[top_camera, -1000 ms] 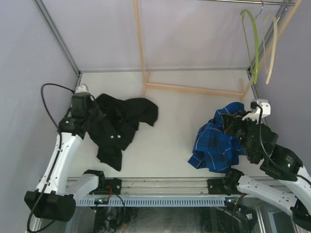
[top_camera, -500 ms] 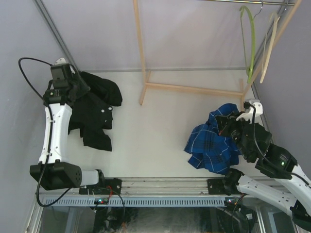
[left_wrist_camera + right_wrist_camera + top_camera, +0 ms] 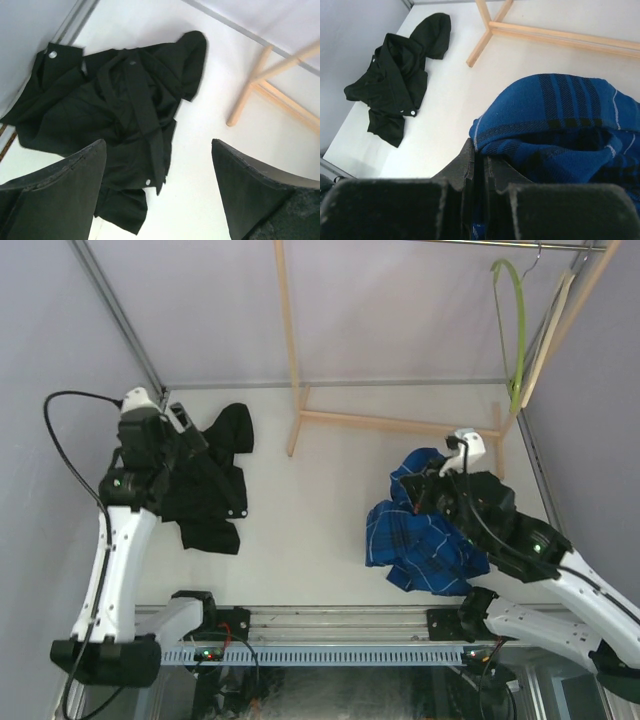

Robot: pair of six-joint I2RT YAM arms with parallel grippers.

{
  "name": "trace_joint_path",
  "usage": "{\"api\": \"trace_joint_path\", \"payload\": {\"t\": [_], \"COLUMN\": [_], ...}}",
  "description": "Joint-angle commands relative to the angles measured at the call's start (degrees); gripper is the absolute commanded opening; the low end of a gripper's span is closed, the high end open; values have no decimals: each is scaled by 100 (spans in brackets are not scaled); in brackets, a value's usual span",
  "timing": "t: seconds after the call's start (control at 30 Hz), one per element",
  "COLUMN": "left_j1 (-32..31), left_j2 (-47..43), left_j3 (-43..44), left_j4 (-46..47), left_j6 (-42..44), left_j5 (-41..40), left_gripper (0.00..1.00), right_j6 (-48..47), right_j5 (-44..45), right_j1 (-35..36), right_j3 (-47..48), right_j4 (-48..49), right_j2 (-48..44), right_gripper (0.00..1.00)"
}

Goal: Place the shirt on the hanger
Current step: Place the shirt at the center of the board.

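Observation:
The shirt (image 3: pixel 415 535), blue with dark plaid, hangs bunched on the right side of the table. My right gripper (image 3: pixel 432 492) is shut on it. In the right wrist view the shirt (image 3: pixel 560 115) bulges over the gripper (image 3: pixel 482 150), and a strip of blue cloth is pinched between the closed fingers. The lime-green hanger (image 3: pixel 518 335) hangs from the rail at the top right, well behind the shirt. At the far left my left gripper (image 3: pixel 185 435) is open above the black garment (image 3: pixel 205 485). Its fingers (image 3: pixel 55 190) stand wide apart with nothing between them.
The black garment (image 3: pixel 115 100) lies crumpled against the left wall, with a white button showing. A pale wooden rack (image 3: pixel 400 423) stands at the back with its upright (image 3: pixel 288 330) in the middle. A metal rail (image 3: pixel 500 244) runs along the top right.
My left gripper has opened and let go of the black garment, which now lies at the far left. My right gripper has carried the shirt to the left.

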Motion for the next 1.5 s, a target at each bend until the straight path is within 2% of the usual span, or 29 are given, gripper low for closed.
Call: {"api": "trace_joint_path", "payload": {"t": [0.0,0.13,0.3,0.4,0.47,0.5,0.57,0.7,0.77,0.83,0.93,1.03,1.23,1.37,1.47], "left_j1": [-1224,-1510,-2143,-2237,-2244,-2243,-2239,-2243,-2246,-2246,-2241,-2295,-2581,-3249,-4032], "left_j2": [-932,-1930,-3168,-3382,-3333,-3300,-3224,-2981,-2808,-2590,-2188,-1955,-1625,-1448,-1388], "left_j3": [-755,-1919,-2865,-2929,-2838,-2821,-2832,-2852,-2809,-2760,-2683,-2675,-2748,-2764,-2809], "left_j4": [663,1826,3092,3279,3071,3011,2940,2847,2721,2593,2436,2412,2430,2471,2553], "left_j6": [393,181,480,597,671,691,673,561,515,427,244,76,-196,-284,64], "left_j5": [-621,772,1110,1308,1262,1251,1213,1184,1176,1130,1247,1330,1184,1168,665], "left_gripper": [89,90,91,91,91,91,91,91,92,92,90,89,89,87,87], "right_j6": [-10,29,61,138,208,252,397,758,993,1179,1274,1230,1006,952,809], "right_j5": [-204,-164,-182,-331,-428,-405,-306,-24,221,446,452,-1,-952,-1278,-1566], "right_j1": [96,114,116,139,209,259,334,85,-169,-398,-867,-1380,-1532,-1532,-1537], "right_j3": [609,1220,2053,2290,2223,2158,1896,1037,683,283,-249,-503,-844,-985,-1318], "right_j4": [875,1166,1336,1321,1289,1234,1044,234,-334,-737,-1029,-1105,-467,-211,86], "right_j2": [697,1198,1697,1952,2059,2091,2130,2114,1919,1571,987,692,708,851,770], "right_gripper": [0,0,0,0,0,3,16,49,60,65,70,71,71,72,73]}}
